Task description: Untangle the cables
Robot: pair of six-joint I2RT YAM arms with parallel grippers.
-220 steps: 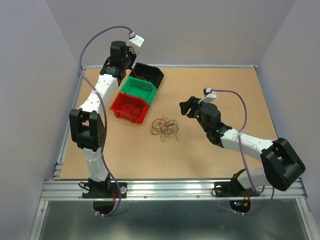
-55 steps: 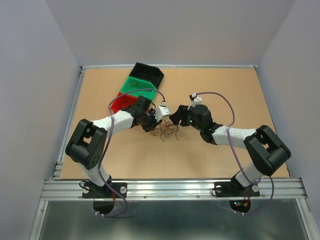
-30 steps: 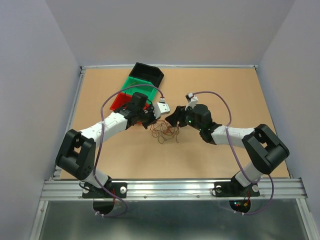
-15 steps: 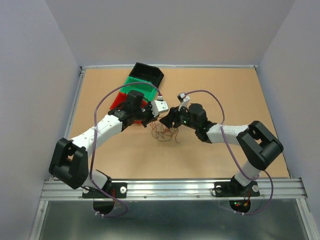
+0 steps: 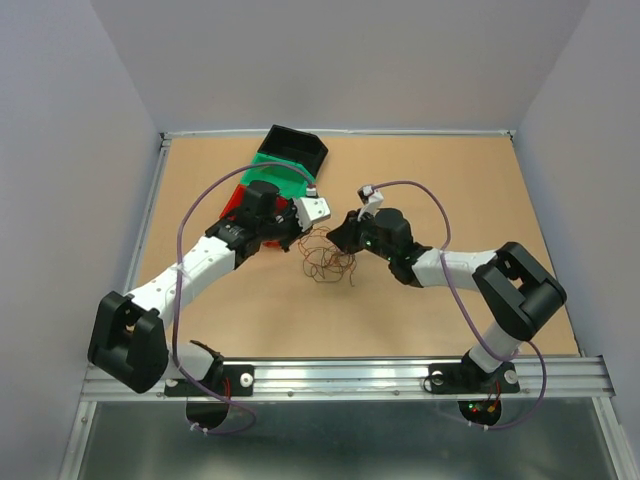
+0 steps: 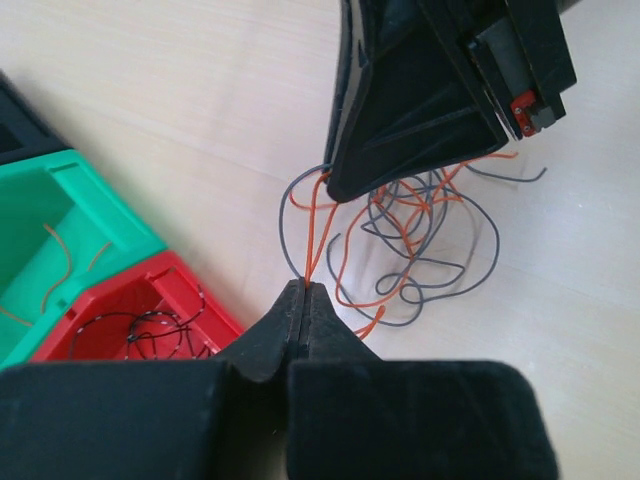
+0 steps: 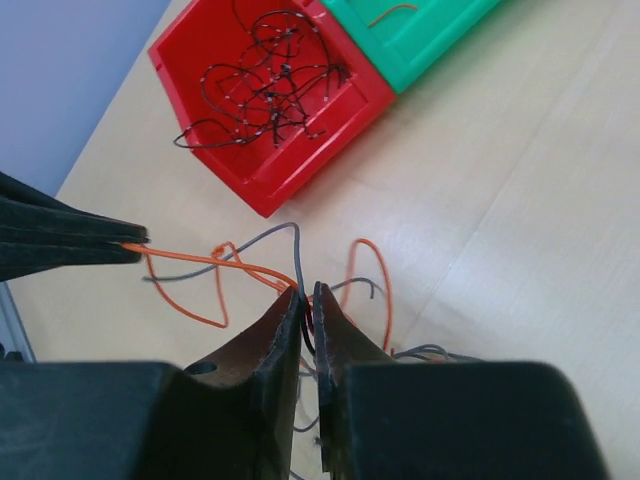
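Observation:
The cables (image 5: 328, 262) are a small clump of thin orange, brown and dark grey strands on the table between my two grippers. My left gripper (image 5: 293, 236) is shut on an orange strand (image 6: 312, 230), which it holds taut at its fingertips (image 6: 304, 287). My right gripper (image 5: 335, 242) is shut on strands at the top of the clump; a dark grey strand (image 7: 299, 250) and the orange strand (image 7: 200, 258) run out of its tips (image 7: 309, 292). The orange strand stretches between the two grippers. The rest of the clump (image 6: 425, 225) lies loose under the right gripper.
Three bins stand in a row at the back left: black (image 5: 295, 147), green (image 5: 280, 172) and red (image 5: 235, 203), the red one partly under my left arm. The red bin (image 7: 270, 90) holds several dark strands. The green bin (image 6: 50, 240) holds a few short pieces.
My left gripper has moved down and away from the bins to the clump, with the orange strand in it, pulling the strand taut. My right gripper has closed on the clump, shifted slightly left.

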